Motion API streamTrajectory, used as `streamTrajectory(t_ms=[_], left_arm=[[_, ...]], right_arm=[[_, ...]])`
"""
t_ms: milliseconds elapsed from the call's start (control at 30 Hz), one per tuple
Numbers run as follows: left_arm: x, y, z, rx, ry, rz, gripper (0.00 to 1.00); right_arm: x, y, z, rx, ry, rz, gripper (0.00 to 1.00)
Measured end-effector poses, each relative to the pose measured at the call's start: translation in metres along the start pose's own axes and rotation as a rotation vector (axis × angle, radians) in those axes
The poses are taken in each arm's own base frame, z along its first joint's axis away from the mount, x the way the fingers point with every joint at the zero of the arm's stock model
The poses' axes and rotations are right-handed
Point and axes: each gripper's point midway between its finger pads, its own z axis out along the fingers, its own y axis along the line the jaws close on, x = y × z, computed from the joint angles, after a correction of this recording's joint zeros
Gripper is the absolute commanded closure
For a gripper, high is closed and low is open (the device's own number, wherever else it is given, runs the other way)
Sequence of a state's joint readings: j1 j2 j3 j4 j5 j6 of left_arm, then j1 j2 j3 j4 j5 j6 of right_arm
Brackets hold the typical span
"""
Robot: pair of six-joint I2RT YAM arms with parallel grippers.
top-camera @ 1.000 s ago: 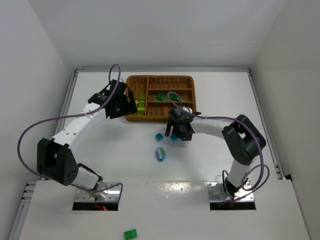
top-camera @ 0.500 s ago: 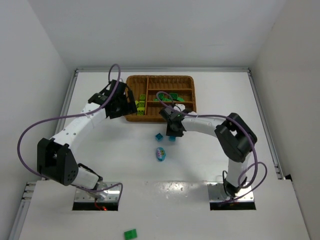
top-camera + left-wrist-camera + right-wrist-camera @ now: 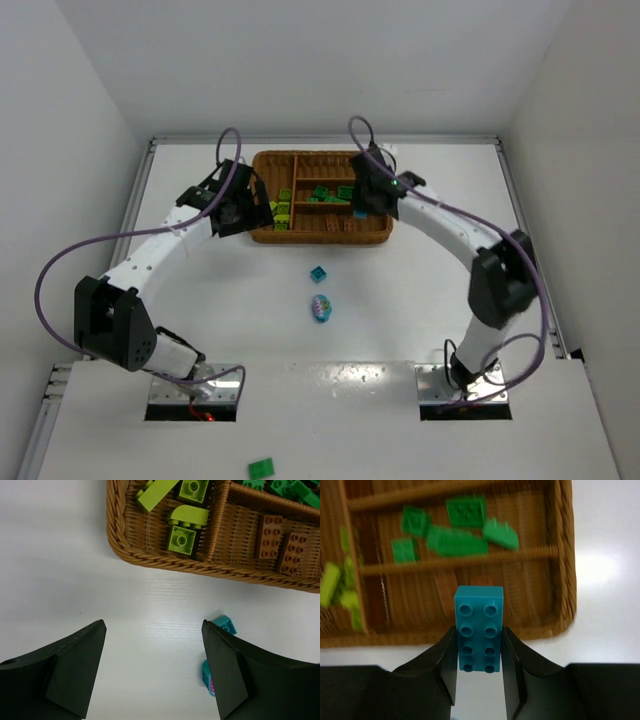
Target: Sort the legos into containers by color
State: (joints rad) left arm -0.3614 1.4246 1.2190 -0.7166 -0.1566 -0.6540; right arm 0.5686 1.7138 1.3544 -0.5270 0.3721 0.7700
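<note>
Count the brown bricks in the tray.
2. One brown brick and a second lie side by side in the wicker tray's nearest long section. Others may sit out of view.

A small teal oval toy (image 3: 321, 307) with pink marks lies on the white table (image 3: 420, 300).

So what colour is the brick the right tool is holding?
Teal-blue. The brick shows best in the right wrist view, clamped in the right tool.
</note>
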Motion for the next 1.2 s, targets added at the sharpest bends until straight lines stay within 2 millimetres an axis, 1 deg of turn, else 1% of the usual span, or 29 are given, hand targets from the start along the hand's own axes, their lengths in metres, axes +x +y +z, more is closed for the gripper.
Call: streamTrajectory(t_ms=[67,100,200,300,367,467,567,767,933,1000,1067,1200], left_arm=[[0.0,0.0,0.0,-0.001,-0.001,0.001,0.16],[0.0,0.0,0.0,-0.001,-0.001,0.001,0.16],[0.0,0.0,0.0,-0.001,-0.001,0.003,0.16],[0.0,0.0,0.001,-0.001,0.001,0.007,0.16],[0.0,-0.001,0.002,0.007,0.003,0.014,0.16],[-0.004,-0.011,0.004,0.051,-0.006,0.013,0.16],[-0.007,-0.018,0.007,0.085,-0.018,0.013,0.16],[-0.001,-0.022,0.022,0.091,0.018,0.022,0.16],[0.002,-0.022,0.025,0.089,0.029,0.031,0.16],[0.002,-0.022,0.026,0.089,0.03,0.036,0.16],[0.002,-0.022,0.027,0.09,0.033,0.039,0.16],[0.004,-0.022,0.028,0.094,0.04,0.042,0.16]], right_arm=[[-0.034,0.01,0.021,-0.009,-0.041,0.017,0.82],[-0.044,0.012,0.031,0.002,-0.042,0.016,0.82],[-0.077,0.028,0.067,-0.01,-0.069,0.024,0.82],[-0.089,0.033,0.097,-0.006,-0.07,0.029,0.8],[-0.091,0.033,0.115,0.001,-0.069,0.029,0.8],[-0.091,0.03,0.139,0.019,-0.062,0.028,0.79],[-0.094,0.028,0.156,0.025,-0.064,0.03,0.79],[-0.111,0.029,0.173,0.021,-0.103,0.052,0.78],[-0.118,0.03,0.184,0.008,-0.122,0.066,0.77],[-0.121,0.034,0.191,-0.005,-0.131,0.071,0.77],[-0.12,0.034,0.197,-0.01,-0.127,0.073,0.74],[-0.113,0.032,0.204,-0.008,-0.113,0.072,0.74]])
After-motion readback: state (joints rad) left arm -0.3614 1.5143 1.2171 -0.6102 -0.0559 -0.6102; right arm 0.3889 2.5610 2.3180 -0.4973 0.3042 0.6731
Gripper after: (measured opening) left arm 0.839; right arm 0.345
